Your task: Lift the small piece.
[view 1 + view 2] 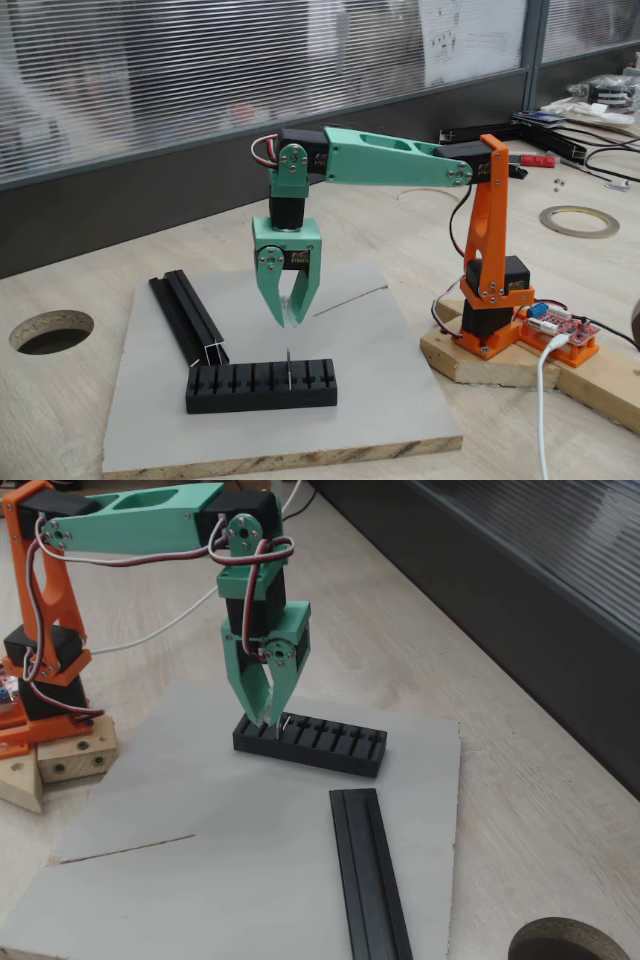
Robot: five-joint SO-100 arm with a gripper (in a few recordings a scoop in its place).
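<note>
First fixed view, landmark: I take the black slotted block (261, 386) on the grey board (380, 400) as my reference.
Small piece: a thin silvery pin (288, 368) stands upright in a slot right of the block's middle, long axis vertical.
Gripper: my green gripper (287, 318) hangs above the block, straight over the pin and well clear of it, tips pointing down with only a narrow gap, holding nothing.
Other fixed view, gripper: the tips (272, 720) sit by the block's (312, 745) left end; I cannot tell whether they touch the pin.
Textures: matte ribbed plastic block, smooth board, a black grooved rail (368, 875) near the block.
Judgement: I need a straight descent, then a pinch across the pin.
</note>
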